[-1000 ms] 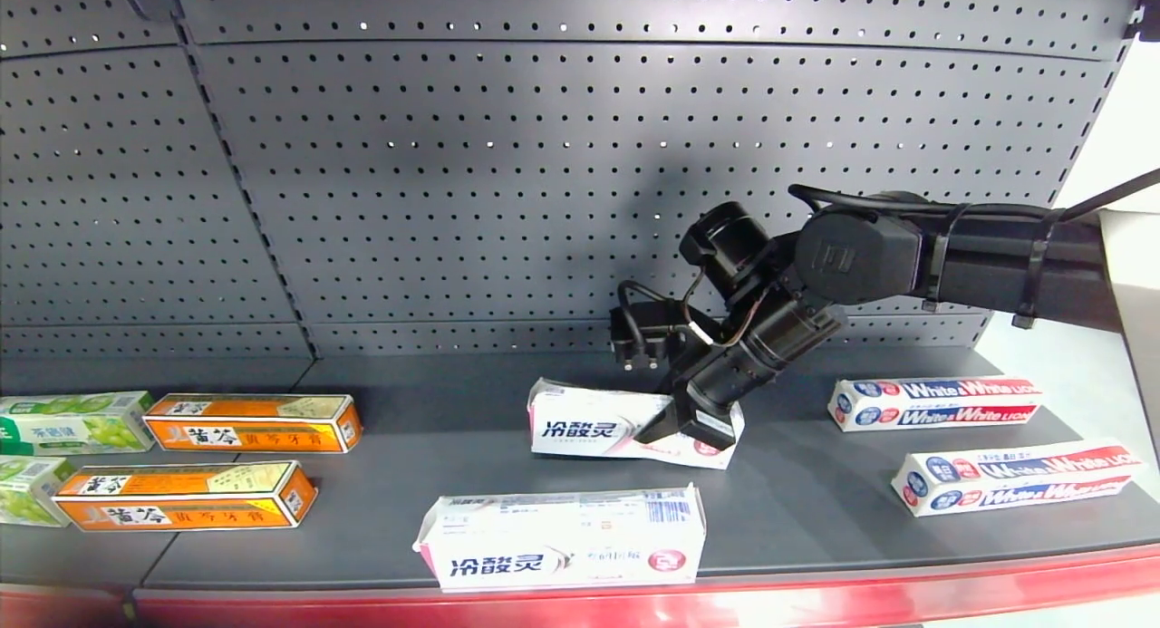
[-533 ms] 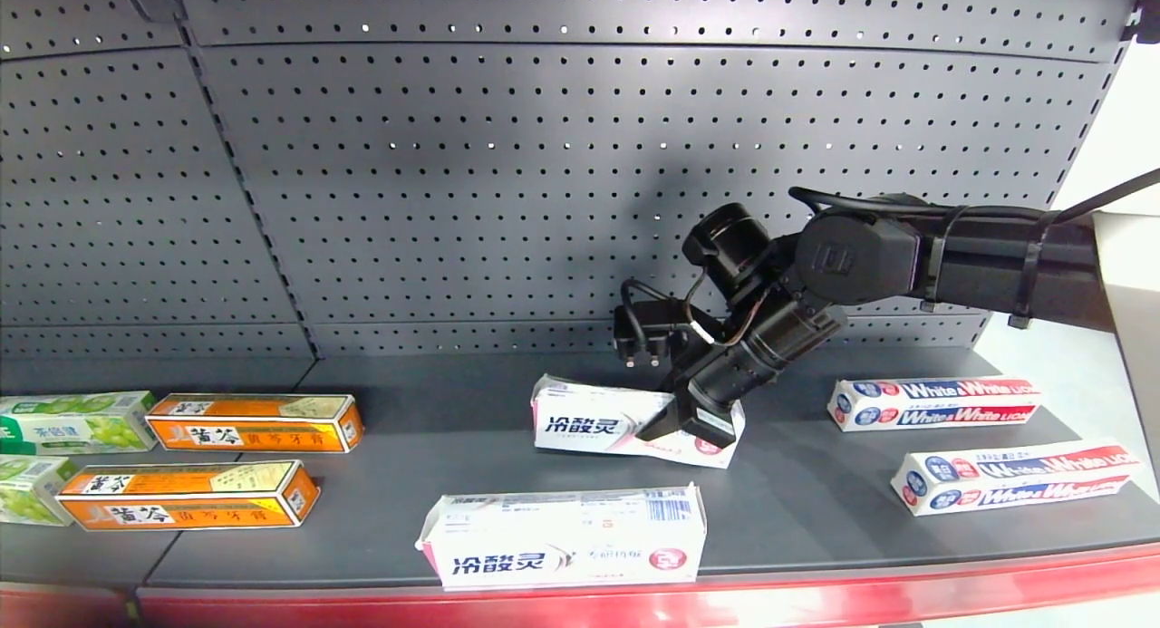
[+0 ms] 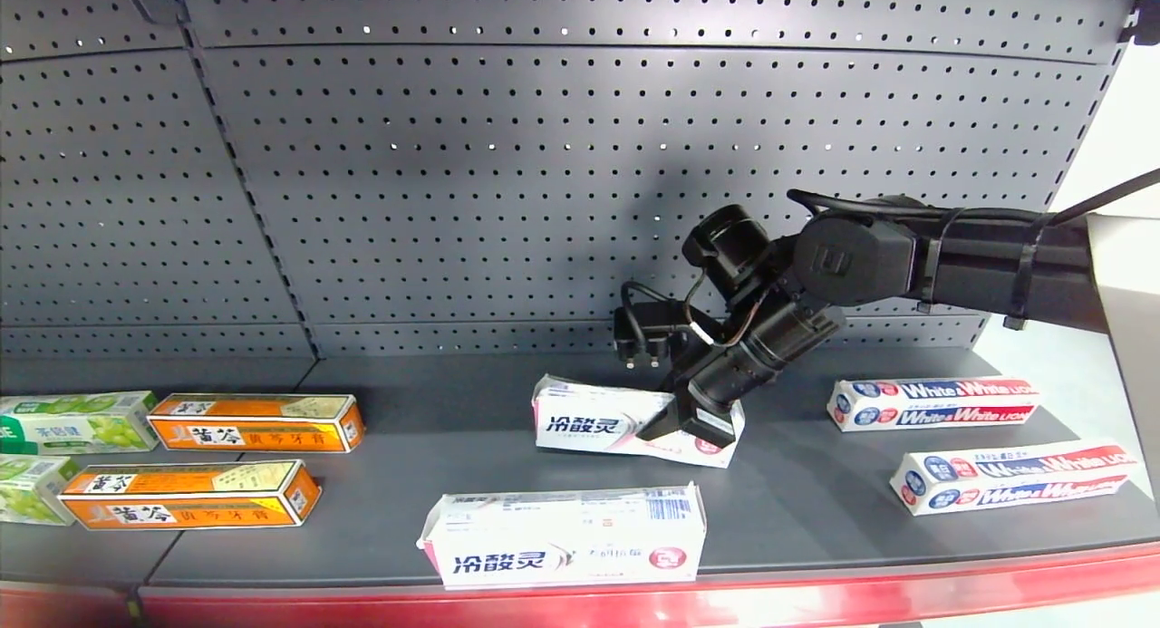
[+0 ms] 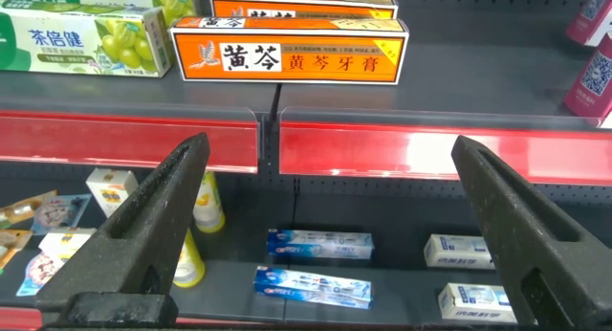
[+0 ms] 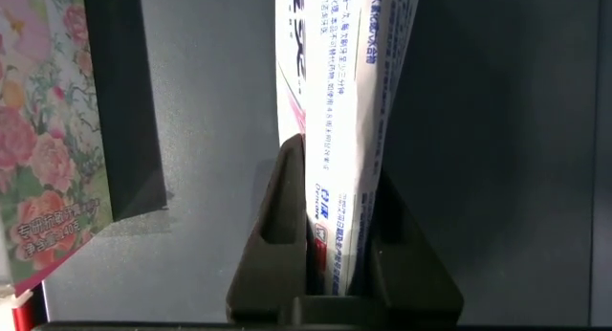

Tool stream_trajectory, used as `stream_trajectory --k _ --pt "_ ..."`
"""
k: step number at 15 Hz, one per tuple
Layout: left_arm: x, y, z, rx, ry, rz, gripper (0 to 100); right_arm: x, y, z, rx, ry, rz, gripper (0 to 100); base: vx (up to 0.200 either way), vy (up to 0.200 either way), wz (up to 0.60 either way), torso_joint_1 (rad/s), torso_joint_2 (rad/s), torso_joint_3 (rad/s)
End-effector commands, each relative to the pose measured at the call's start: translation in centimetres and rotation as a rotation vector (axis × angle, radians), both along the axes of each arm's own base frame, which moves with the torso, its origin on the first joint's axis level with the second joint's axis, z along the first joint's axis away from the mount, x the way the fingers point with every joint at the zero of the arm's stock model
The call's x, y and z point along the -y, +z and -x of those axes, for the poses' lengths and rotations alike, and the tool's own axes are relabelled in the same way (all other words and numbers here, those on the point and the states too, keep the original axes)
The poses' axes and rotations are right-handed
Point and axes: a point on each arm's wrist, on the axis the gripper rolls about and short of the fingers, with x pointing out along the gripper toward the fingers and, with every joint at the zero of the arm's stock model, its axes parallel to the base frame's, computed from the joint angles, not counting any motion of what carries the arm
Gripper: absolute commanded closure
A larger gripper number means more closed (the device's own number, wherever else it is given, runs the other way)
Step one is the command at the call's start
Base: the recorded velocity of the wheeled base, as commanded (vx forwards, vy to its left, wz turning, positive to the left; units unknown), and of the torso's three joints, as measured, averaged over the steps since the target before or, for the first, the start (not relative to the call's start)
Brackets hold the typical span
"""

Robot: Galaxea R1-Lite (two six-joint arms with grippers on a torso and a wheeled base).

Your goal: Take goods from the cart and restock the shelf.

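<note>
Right claw (image 3: pixel 684 429) clamps the white toothpaste box (image 3: pixel 584 420), hiding its end; left claw (image 4: pixel 330 147) gapes apart.

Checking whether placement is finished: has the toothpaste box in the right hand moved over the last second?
No. The held toothpaste box in the right hand sits equally far behind the front toothpaste box as before.

Right end of the rear white toothpaste box (image 3: pixel 587 421) behind the right hand (image 3: pixel 686 427); lower green box (image 3: pixel 32 490) partly beyond the left edge.
</note>
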Motion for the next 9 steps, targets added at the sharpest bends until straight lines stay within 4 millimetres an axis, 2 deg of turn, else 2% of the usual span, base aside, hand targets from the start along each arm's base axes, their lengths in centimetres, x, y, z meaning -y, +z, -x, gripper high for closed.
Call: stream_trajectory --k 1,2,9 --pt "0.00 0.00 0.00 0.000 0.000 0.000 0 -0.12 -0.37 -0.08 -0.008 0.002 0.007 100 0.000 0.000 0.00 0.000 0.00 0.000" --pt "0.00 0.00 0.00 0.000 0.001 0.000 0 -0.12 -0.37 -0.08 -0.006 0.005 0.008 0 0.000 0.000 0.00 0.000 0.00 0.000" --pt "0.00 0.00 0.00 0.000 0.000 0.000 0 0.12 0.16 0.17 -0.004 0.001 0.004 0 0.000 0.000 0.00 0.000 0.00 0.000"
